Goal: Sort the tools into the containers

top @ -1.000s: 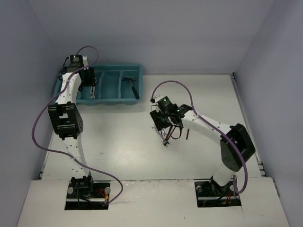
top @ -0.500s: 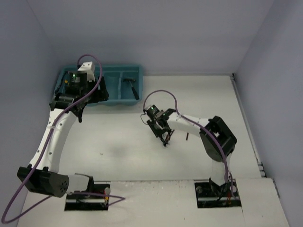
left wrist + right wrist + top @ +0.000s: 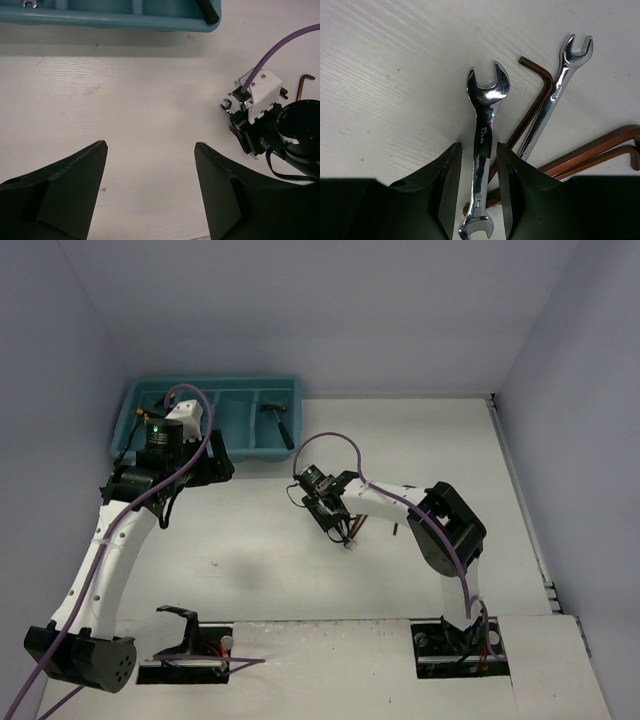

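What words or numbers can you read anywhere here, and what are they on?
No text reads clearly enough to quote.
On the wrench inside the right gripper: a stamp on the shank, too blurred to read.
On the second wrench: a small stamp, unreadable.
On the right arm's black motor: pale print round its rim, too small to read.

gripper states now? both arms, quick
Left gripper: open, empty.
Right gripper: open narrowly, astride a wrench, not clamped on it.
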You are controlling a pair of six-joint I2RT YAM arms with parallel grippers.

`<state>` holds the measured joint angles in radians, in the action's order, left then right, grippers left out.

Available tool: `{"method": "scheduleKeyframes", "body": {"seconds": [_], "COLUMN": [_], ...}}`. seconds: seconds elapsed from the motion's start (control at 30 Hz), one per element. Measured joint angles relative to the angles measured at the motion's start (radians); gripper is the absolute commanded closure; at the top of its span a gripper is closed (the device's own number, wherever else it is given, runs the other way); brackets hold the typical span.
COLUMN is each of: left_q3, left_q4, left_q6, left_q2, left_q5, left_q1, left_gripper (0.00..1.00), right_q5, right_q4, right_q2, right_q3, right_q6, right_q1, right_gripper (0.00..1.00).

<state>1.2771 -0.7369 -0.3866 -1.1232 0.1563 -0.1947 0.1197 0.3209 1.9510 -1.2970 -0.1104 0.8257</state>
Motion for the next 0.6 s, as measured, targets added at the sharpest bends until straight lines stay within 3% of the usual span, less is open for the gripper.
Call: {"method": "scheduleKeyframes", "body": {"seconds": [0.07, 0.2, 0.27, 0.6], "left_q3": [-0.005, -0.036, -0.056, -0.137], "left_q4": [0.003, 0.003, 0.003, 0.005], "left_q6": [-0.004, -0.017, -0.021, -0.089], "left_q2": [0.009, 0.024, 0.029, 0.076], "left_q5": [0.007, 0.029, 0.041, 0.115], "left_q1": [0.000, 0.000, 0.000, -0.032], "left_gripper": [0.32, 0.32, 0.32, 0.32], "right_q5": [0.004, 0.005, -0.001, -0.082], "right_q4": [0.002, 0.000, -0.003, 0.014], "right_q2": [0.007, 0.018, 0.020, 0.018], "right_q3": [-0.007, -0.020, -0.021, -0.061], "right_q6": [-0.001, -0.008, -0.012, -0.068], "right_q1": [0.000, 0.000, 0.000, -0.002], "right_gripper": [0.69, 0.93, 1.00, 1.00]}}
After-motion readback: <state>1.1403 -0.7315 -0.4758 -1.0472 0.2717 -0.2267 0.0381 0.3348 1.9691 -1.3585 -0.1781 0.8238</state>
